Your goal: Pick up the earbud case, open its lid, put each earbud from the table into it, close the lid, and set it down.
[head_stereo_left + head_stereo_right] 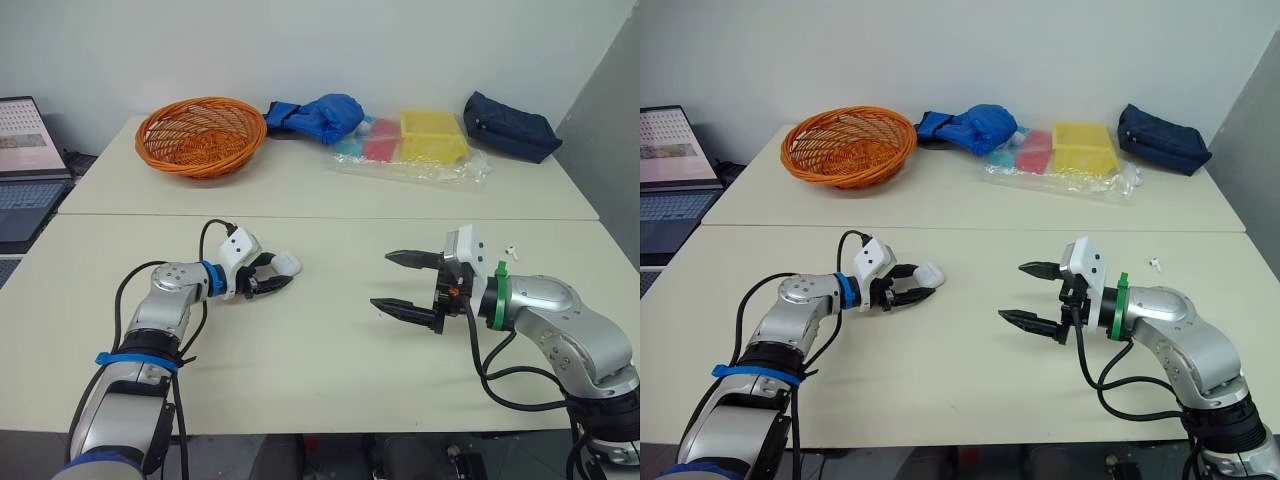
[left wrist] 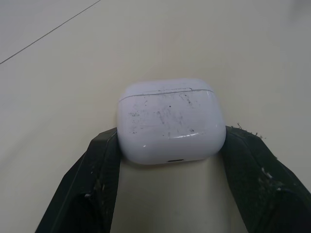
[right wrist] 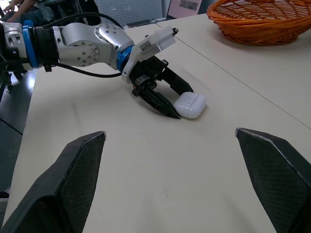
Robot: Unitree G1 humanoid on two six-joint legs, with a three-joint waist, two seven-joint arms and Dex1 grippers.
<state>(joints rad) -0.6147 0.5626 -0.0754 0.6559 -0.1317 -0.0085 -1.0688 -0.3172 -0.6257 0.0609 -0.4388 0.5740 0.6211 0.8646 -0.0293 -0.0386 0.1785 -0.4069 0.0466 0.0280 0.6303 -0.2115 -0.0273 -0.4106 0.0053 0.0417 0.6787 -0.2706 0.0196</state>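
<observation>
The white earbud case [image 2: 170, 121] lies with its lid closed on the near table, left of centre. My left gripper [image 1: 283, 271] is shut on it, a black finger [image 2: 92, 174] pressing each side. The right wrist view shows the case [image 3: 190, 105] low on the tabletop between those fingers. About a hand's width to its right, my right gripper [image 1: 380, 280] hangs open with nothing between its fingers, pointing toward the case. A small white earbud [image 1: 511, 250] lies on the table behind my right arm.
On the far table stand an orange wicker basket [image 1: 200, 135], a blue bundle [image 1: 322, 116], a clear bag of coloured items [image 1: 415, 148] and a navy pouch [image 1: 510, 125]. A laptop [image 1: 25, 170] sits off the left edge. A seam [image 1: 330, 217] divides the two tables.
</observation>
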